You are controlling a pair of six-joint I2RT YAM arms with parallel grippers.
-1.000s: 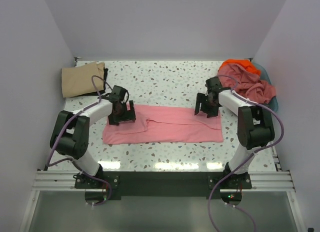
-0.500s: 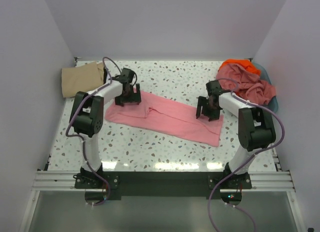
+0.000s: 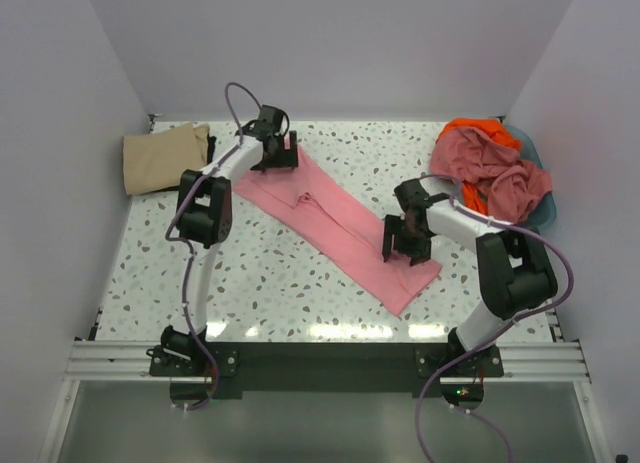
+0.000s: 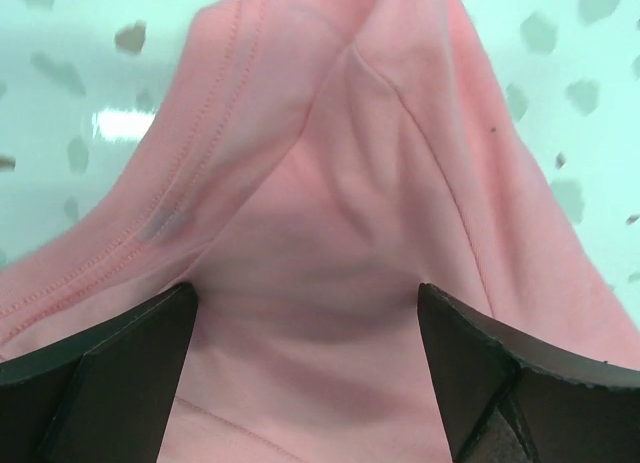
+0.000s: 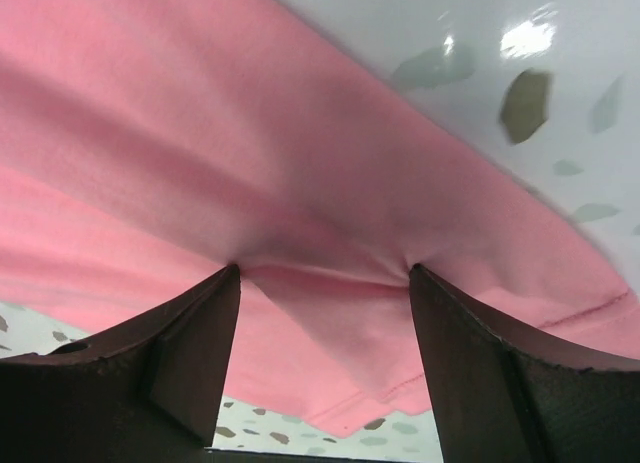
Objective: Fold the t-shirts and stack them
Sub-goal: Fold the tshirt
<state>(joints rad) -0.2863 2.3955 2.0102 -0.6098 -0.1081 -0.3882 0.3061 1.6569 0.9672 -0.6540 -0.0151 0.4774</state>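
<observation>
A light pink t-shirt (image 3: 335, 218), folded into a long strip, lies diagonally from the far left middle to the near right. My left gripper (image 3: 275, 158) is wide open on its far end; in the left wrist view the pink cloth (image 4: 330, 163) bunches between the fingers of the gripper (image 4: 305, 303). My right gripper (image 3: 405, 245) is partly open on the near end, with cloth (image 5: 300, 133) pulled taut between the fingers of the gripper (image 5: 322, 273). A folded tan t-shirt (image 3: 160, 158) lies at the far left. Dusty pink (image 3: 495, 173) and orange (image 3: 478, 128) t-shirts are heaped at the far right.
The heap sits in a blue basket (image 3: 530, 145) in the far right corner. White walls close in the speckled table (image 3: 270, 283) on the left, back and right. A black rail runs along the near edge.
The left gripper has swung far back and rightward, the right gripper has come nearer. The pink shirt has turned with them from lying level to lying diagonally.
</observation>
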